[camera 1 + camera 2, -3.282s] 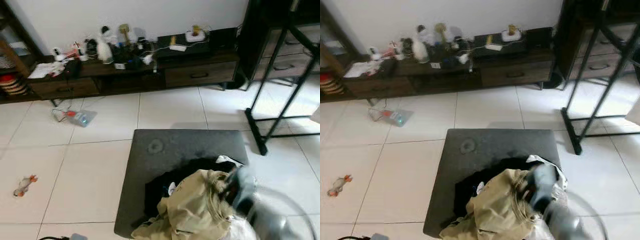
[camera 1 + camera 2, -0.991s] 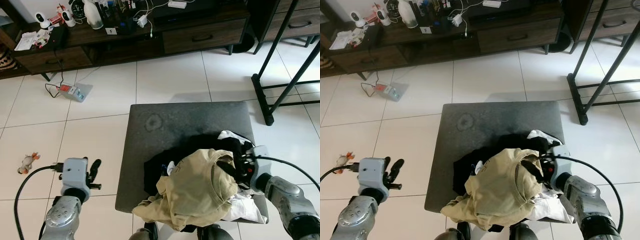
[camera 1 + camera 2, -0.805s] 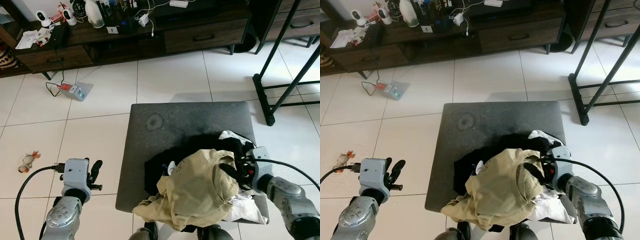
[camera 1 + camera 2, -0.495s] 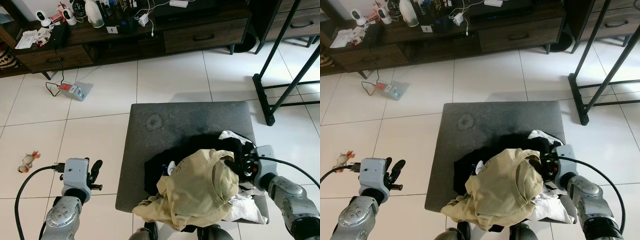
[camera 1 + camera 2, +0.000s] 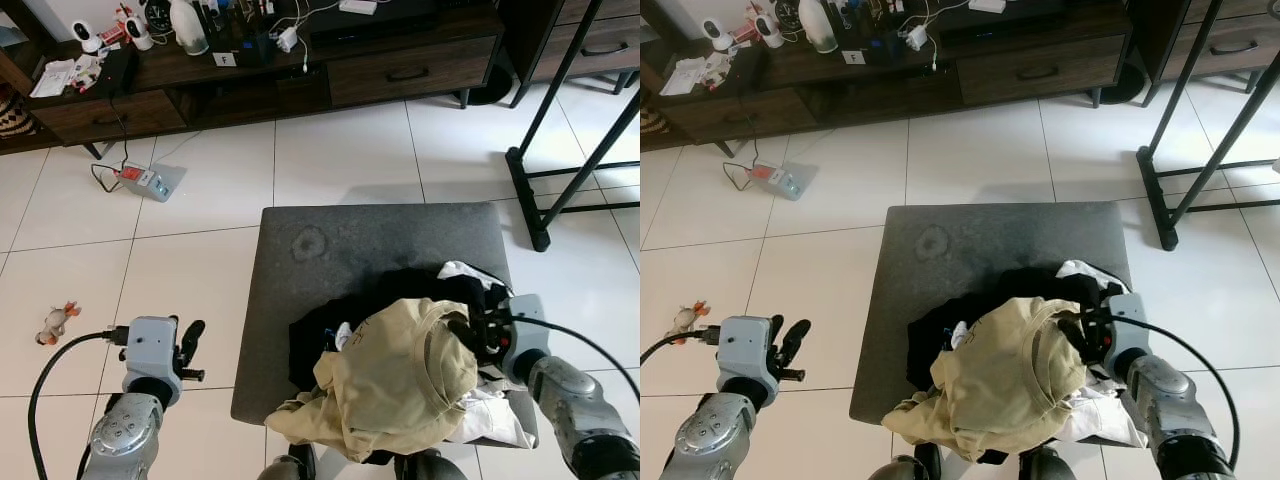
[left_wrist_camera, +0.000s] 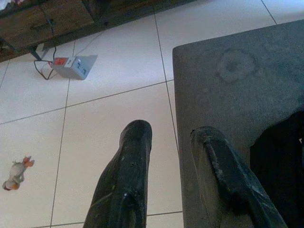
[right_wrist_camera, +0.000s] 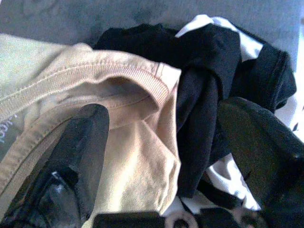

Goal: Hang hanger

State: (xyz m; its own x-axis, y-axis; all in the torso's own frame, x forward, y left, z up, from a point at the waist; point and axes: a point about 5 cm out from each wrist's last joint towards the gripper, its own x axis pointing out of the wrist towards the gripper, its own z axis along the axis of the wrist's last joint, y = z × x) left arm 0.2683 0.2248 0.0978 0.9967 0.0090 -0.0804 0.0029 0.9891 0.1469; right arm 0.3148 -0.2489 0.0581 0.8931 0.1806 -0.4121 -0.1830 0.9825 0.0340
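Bright even daylight, sharp head views, bluish wrist views

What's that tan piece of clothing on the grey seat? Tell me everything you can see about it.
The tan shirt looks like a soft cotton T-shirt with a ribbed neckline. It lies crumpled on top of a pile of black clothes and white clothes, at the near end of the grey ottoman, with one edge hanging over the front. The right gripper is open at its collar, one finger against the tan cloth, the other by the black fabric.
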